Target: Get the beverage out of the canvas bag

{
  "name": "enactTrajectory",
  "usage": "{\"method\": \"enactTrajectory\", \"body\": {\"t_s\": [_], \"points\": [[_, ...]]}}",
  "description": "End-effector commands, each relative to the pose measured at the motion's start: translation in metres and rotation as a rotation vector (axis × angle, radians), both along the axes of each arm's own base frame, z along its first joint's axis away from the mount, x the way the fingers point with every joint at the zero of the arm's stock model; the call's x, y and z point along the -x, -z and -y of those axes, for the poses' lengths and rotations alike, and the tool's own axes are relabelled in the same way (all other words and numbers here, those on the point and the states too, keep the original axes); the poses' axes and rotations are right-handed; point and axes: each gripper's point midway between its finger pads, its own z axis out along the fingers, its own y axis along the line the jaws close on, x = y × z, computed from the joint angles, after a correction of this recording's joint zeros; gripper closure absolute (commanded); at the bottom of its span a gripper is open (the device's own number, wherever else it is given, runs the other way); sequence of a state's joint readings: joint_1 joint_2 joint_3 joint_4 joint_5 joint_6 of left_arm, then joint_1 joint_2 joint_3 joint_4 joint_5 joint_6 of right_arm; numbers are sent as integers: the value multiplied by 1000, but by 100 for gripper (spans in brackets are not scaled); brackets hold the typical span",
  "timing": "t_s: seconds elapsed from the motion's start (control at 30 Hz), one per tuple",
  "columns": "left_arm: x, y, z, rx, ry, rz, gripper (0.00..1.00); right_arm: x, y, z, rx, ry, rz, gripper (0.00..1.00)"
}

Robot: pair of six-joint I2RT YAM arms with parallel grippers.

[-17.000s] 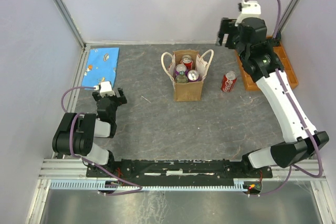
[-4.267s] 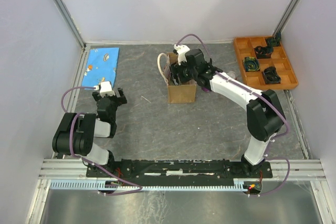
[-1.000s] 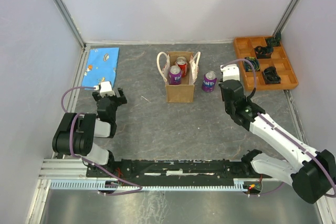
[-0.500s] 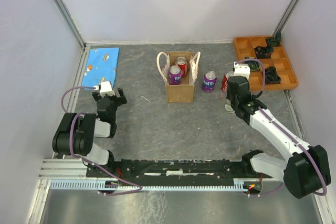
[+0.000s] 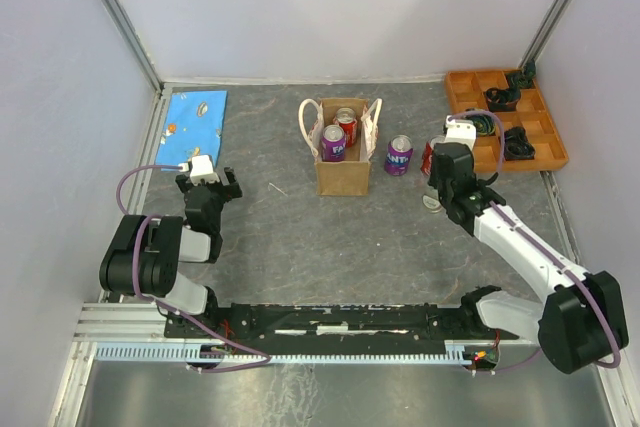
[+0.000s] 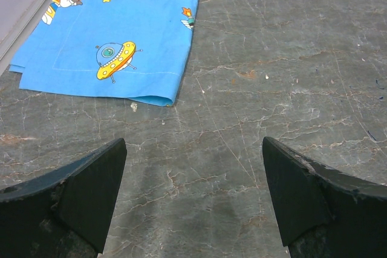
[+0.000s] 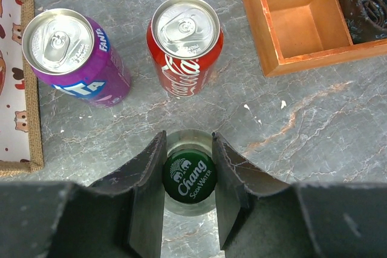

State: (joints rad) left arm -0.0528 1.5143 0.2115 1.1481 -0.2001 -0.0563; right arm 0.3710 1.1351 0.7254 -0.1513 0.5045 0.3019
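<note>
The canvas bag (image 5: 340, 173) stands upright at mid-table, with a purple can (image 5: 333, 142) and a red can (image 5: 346, 125) inside; its edge (image 7: 18, 89) shows in the right wrist view. My right gripper (image 7: 188, 144) is shut on a glass bottle with a green Chang cap (image 7: 188, 177), held upright just in front of a red cola can (image 7: 184, 43) and a purple Fanta can (image 7: 72, 58). Whether the bottle touches the table I cannot tell. From above, the right gripper (image 5: 440, 195) is to the right of the bag. My left gripper (image 6: 193, 149) is open over bare table.
An orange compartment tray (image 5: 470, 84) with dark items sits at the back right, its corner (image 7: 257, 34) close to the cola can. A blue printed cloth (image 6: 121, 28) lies at the back left. Grey walls enclose the table.
My right arm has carried the bottle further right and slightly nearer, settling it low in front of the red can. The left arm has not moved.
</note>
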Motion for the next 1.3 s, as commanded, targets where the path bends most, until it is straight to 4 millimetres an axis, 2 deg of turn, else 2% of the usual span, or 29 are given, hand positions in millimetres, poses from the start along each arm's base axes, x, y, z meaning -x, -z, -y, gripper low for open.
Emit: {"method": "enactTrajectory", "body": {"t_s": [0.0,0.1,0.13,0.17,0.3,0.43,0.5,0.6,0.73,0.83,0.87,0.93,1.1,1.27], "points": [[-8,-14,-1,-38,5,47,1,-19,-35,-4,-55,30,109,75],[-8,-14,-1,-38,4,47,1,-17,-32,-2,-54,38,97,40],[-8,-15,-1,-38,5,48,1,-17,-31,-1,-52,43,94,32],[-8,-14,-1,-38,5,47,1,-16,-31,-1,-50,44,94,28],[-8,-14,-1,-38,5,48,1,-15,-33,2,-40,57,93,19],[-8,-15,-1,-38,4,49,1,-16,-46,5,-34,69,121,16],[-8,-14,-1,-38,4,48,1,-19,-65,7,-29,75,157,16],[-8,-14,-1,-38,5,47,1,-26,-106,6,-28,71,219,16],[-8,-14,-1,-38,4,47,1,-37,-160,-8,-70,16,282,17],[-8,-14,-1,-38,5,47,1,-45,-193,-34,-114,-77,306,18],[-8,-14,-1,-38,6,48,1,-47,-210,-44,-126,-109,327,18],[-8,-14,-1,-38,6,47,1,-51,-225,-70,-131,-188,325,19],[-8,-14,-1,-38,5,47,1,-63,-225,-148,-180,-419,214,25],[-8,-14,-1,-38,5,46,1,-69,-198,-205,-134,-540,108,30]]}}
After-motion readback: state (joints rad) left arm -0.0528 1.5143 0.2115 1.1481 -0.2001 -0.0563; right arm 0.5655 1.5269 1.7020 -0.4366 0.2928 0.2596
